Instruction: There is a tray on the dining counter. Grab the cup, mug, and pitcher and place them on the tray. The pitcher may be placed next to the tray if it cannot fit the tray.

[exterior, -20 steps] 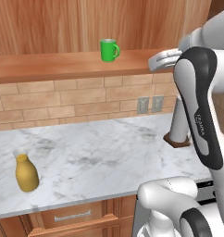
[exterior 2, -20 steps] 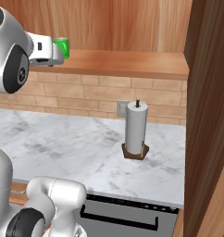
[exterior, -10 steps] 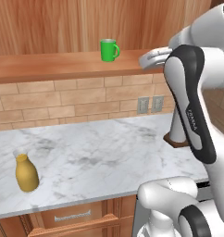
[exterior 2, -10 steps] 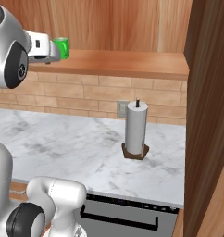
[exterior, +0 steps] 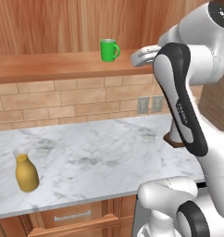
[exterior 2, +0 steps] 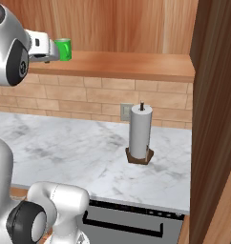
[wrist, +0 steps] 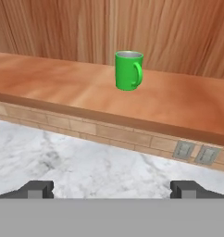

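At the far left of the left base view, at about 8 o'clock, the mustard-yellow bottle-shaped pitcher point(exterior: 27, 172) is seen standing upright on the white-grey marble counter point(exterior: 100, 162). Further to the right, at about 12 o'clock, the small bright green cylindrical mug point(exterior: 108, 50) stands upright on the reddish wooden shelf point(exterior: 49, 67) above the brick wall. Its side handle is turned to the right.

The two-finger gripper point(exterior: 142, 55) is held at the height of the shelf, just to the right of the mug and apart from it. In the hand view the mug point(wrist: 128, 70) lies straight ahead, at 12 o'clock from the fingertips point(wrist: 37, 189), a little right of the middle line. The jaws are spread wide and nothing is held between them.

The next move is judged to be a straight advance toward the mug. Its long axis is vertical, so the body can probably be taken from the side.
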